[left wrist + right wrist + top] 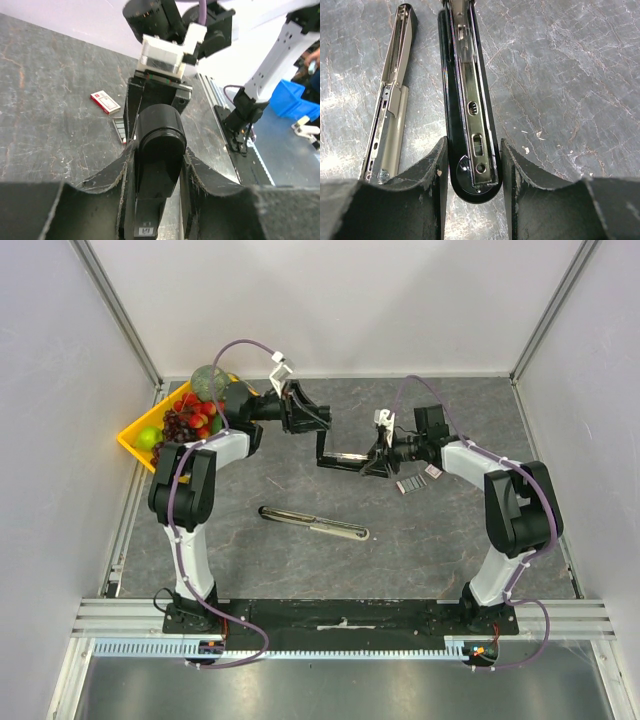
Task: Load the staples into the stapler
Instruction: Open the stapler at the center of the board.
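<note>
right fingers (pixel 420 195) gripping stapler (pixel 470 90), staples (pixel 410 485) nearby — on table (pixel 250 570)

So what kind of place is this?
Probably a robot testing lab: two robot arms bolted to a grey table, plain white walls boxing it in, and a stapler held between them for practice.

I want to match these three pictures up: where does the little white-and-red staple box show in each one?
Top external: staple box lies right of centre, just right of the black stapler.
Left wrist: left of centre, beside the stapler.
Right wrist: not in view.
Shared landmark: the black stapler, seen in all three.
</note>
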{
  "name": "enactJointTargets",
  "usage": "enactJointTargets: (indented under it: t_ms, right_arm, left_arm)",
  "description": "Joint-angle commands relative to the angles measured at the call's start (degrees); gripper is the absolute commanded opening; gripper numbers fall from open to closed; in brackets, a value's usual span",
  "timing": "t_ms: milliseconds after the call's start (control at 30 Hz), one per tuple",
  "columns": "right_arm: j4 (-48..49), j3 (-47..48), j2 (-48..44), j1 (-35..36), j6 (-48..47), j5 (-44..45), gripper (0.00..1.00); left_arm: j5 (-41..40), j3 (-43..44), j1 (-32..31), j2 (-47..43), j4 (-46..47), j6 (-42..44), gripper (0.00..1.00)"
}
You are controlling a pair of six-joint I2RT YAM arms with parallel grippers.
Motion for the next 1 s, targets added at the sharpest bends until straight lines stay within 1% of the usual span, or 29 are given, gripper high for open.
enactJointTargets:
  t_ms: [0, 167, 300, 333, 367, 433, 467, 500, 533, 600, 633, 767, 867, 967]
  right_arm:
    - [-6.16, -1.85, 0.13, -1.02, -6.27, 12.95, 0.0]
    - [-5.19, -1.94, -0.22, -0.84, -5.48, 13.3, 0.0]
    - [-4.4, -1.15, -0.92, -0.58, -2.76, 9.44, 0.0]
    - [-4.23, -1.15, -1.71, -0.4, -2.32, 7.87, 0.03]
    - [-3.88, -0.89, -2.24, 0.29, -1.62, 7.59, 0.16]
    - [-3.79, -0.62, -3.99, 0.74, -1.09, 6.54, 0.31]
    - [-3.79, -0.36, -4.52, 1.18, -0.82, 6.1, 0.42]
    - [-3.79, -0.36, -5.74, 1.27, -0.73, 5.49, 0.47]
    - [-3.87, -0.27, -6.19, 1.53, -0.65, 4.35, 0.57]
    - [-4.23, -0.36, -7.51, 1.62, -0.65, 3.02, 0.65]
    - [-4.57, -0.45, -7.86, 1.62, -0.65, 2.5, 0.72]
    - [-4.58, -0.8, -9.18, 1.71, -0.65, 0.56, 0.79]
    - [-4.49, -0.88, -9.89, 1.8, -0.65, 0.73, 0.8]
    - [-4.49, -0.97, -10.33, 1.97, -0.65, 0.47, 0.8]
  left_arm:
    - [-10.99, 3.2, 8.07, -6.21, 16.16, -19.26, 0.02]
    - [-14.42, 3.29, 10.37, -9.63, 18.89, -22.69, 0.02]
    - [-15.39, 2.67, 10.37, -11.74, 18.45, -23.22, 0.02]
    - [-15.31, 2.5, 10.28, -11.92, 18.36, -23.31, 0.02]
    - [-14.78, 2.32, 9.85, -12.27, 18.1, -23.31, 0.02]
    - [-13.82, 1.19, 9.05, -13.24, 17.22, -21.74, 0.02]
    - [-12.68, 0.48, 8.09, -13.68, 16.87, -20.86, 0.02]
    - [-12.06, -0.31, 7.65, -14.81, 15.3, -19.8, 0.02]
    - [-11.53, -1.88, 7.12, -15.52, 14.24, -17.1, 0.02]
    - [-9.95, -3.21, 5.63, -16.92, 12.48, -14.88, 0.02]
    - [-9.68, -4.26, 5.19, -17.28, 12.13, -14.0, 0.02]
    - [-8.37, -4.89, 3.17, -17.55, 11.69, -13.29, 0.02]
    - [-8.19, -4.89, 2.11, -17.9, 8.27, -10.49, 0.02]
    - [-8.01, -5.15, 1.23, -17.81, 7.12, -9.16, 0.02]
